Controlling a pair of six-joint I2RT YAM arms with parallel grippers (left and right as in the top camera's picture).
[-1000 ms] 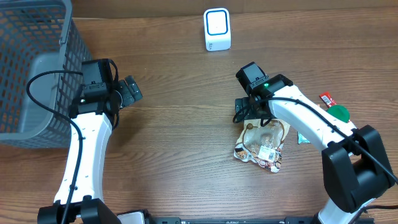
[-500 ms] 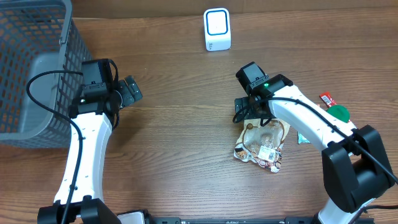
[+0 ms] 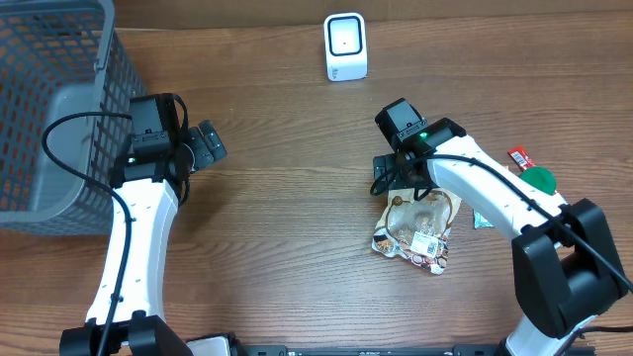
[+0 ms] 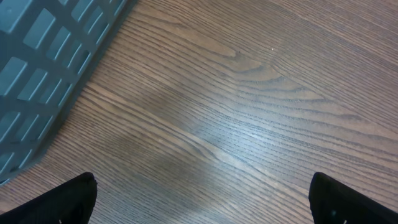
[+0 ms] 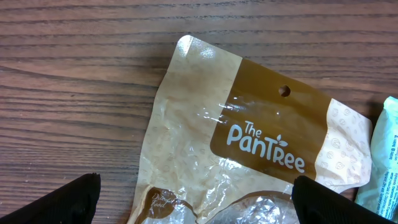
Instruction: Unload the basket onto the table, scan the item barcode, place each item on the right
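Hovers with right pincer [image 5: 196,202] spread wide, pouch [image 5: 249,143] lying flat on counter [image 4: 249,93] directly beneath, its top edge between the fingertips. Hangs with left pincer [image 4: 202,199] wide too, basket [image 4: 37,62] just beside.

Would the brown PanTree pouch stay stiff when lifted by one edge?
Probably not: the pouch is thin, crinkled film lying flat, so it likely droops. Its glossy surface looks slippery. It seems light, so a push would probably slide it.

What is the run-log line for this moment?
left gripper: open, empty | right gripper: open, over pouch | scanner: apart, untouched
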